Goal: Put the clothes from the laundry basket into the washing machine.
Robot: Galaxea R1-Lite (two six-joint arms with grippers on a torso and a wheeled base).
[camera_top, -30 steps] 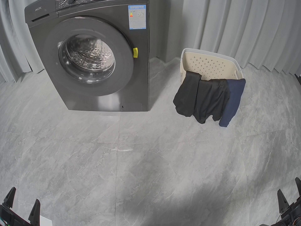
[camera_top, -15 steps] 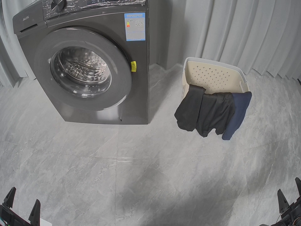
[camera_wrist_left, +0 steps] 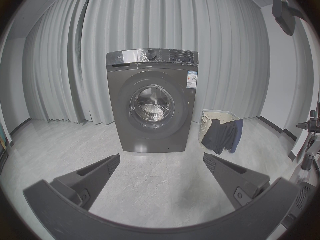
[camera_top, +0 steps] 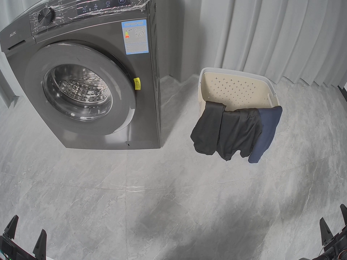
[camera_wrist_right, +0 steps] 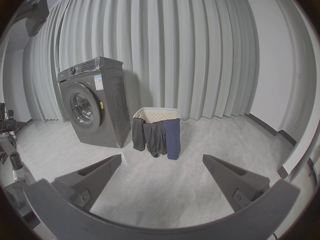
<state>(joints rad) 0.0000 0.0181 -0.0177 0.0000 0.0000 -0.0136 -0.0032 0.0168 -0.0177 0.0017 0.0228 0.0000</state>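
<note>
A dark grey washing machine (camera_top: 144, 91) stands at the back left, its round glass door (camera_top: 77, 91) shut. To its right sits a cream laundry basket (camera_top: 236, 87). Over the basket's front rim hang two dark grey garments (camera_top: 227, 130) and a navy one (camera_top: 265, 130). My left gripper (camera_top: 26, 232) is at the bottom left corner, open and holding nothing. At the bottom right corner my right gripper (camera_top: 334, 224) is open and holds nothing too. Both are far from the basket. The wrist views show the washing machine (camera_wrist_left: 151, 100) (camera_wrist_right: 96, 104) and the basket (camera_wrist_left: 216, 117) (camera_wrist_right: 156, 114) ahead of the open grippers (camera_wrist_left: 161, 159) (camera_wrist_right: 161, 159).
Grey marble-look floor tiles (camera_top: 180, 206) stretch between me and the machine. Pale pleated curtains (camera_top: 260, 26) hang behind the machine and the basket. A gap of bare floor separates the machine's right side from the basket.
The whole head picture has shifted: machine and basket now look larger, lower and further left, so the camera has moved closer. Both grippers keep their places at the bottom corners.
</note>
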